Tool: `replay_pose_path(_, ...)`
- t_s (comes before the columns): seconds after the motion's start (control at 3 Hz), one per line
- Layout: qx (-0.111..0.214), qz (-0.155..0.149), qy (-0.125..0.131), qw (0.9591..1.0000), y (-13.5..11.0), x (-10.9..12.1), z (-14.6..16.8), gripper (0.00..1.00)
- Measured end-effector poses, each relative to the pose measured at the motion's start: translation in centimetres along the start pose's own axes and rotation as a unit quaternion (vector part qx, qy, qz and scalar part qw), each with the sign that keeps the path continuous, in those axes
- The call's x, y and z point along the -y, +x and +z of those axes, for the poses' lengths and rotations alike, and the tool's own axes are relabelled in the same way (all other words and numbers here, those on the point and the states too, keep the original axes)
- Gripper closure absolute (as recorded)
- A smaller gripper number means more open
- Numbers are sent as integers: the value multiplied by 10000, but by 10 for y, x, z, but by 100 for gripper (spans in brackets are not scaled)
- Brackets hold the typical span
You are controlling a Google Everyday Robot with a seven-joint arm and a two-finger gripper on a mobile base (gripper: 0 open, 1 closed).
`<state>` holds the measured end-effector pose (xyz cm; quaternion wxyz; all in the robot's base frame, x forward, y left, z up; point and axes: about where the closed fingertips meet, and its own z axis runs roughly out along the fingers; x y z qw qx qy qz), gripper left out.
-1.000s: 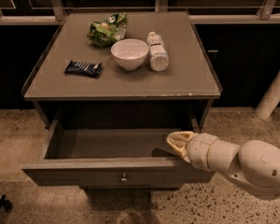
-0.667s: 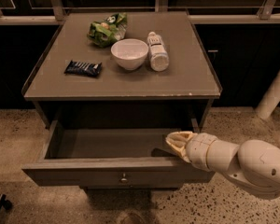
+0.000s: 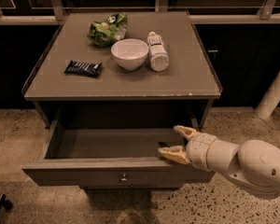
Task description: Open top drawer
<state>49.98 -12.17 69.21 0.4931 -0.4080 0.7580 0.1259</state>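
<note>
On the counter [image 3: 191, 78] lie a dark snack bar [image 3: 83, 68], green bag [image 3: 107, 29], white bowl [image 3: 129, 53] and tipped bottle [image 3: 157, 51]. Below, the top drawer [image 3: 84, 174] stands pulled out, grey floor showing. The gripper [image 3: 178, 143] is at its right end, jaws spread.

Four loose things lie on the one flat grey-brown cabinet top [image 3: 186, 80]: one round white ceramic bowl [image 3: 129, 53], one white plastic bottle [image 3: 157, 52] lying on its side, one crumpled green snack bag [image 3: 108, 29] and one dark blue wrapped snack bar [image 3: 83, 68]. Below it, one wide grey-brown top drawer [image 3: 84, 171] stands pulled out, carrying one small round metal knob [image 3: 123, 177]. One cream-coloured robot arm [image 3: 242, 164] ends in one gripper [image 3: 178, 143] at the right end of the drawer's front, its two fingers [image 3: 172, 154] spread apart. One pale slanted post [image 3: 275, 94] stands at the right.
</note>
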Motion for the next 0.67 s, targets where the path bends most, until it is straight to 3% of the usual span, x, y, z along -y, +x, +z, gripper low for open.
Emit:
replay_pose_path(0.33, 0, 0, 0, 10000, 0, 0, 0, 0)
replay_pose_path(0.67, 0, 0, -1, 10000, 0, 0, 0, 0)
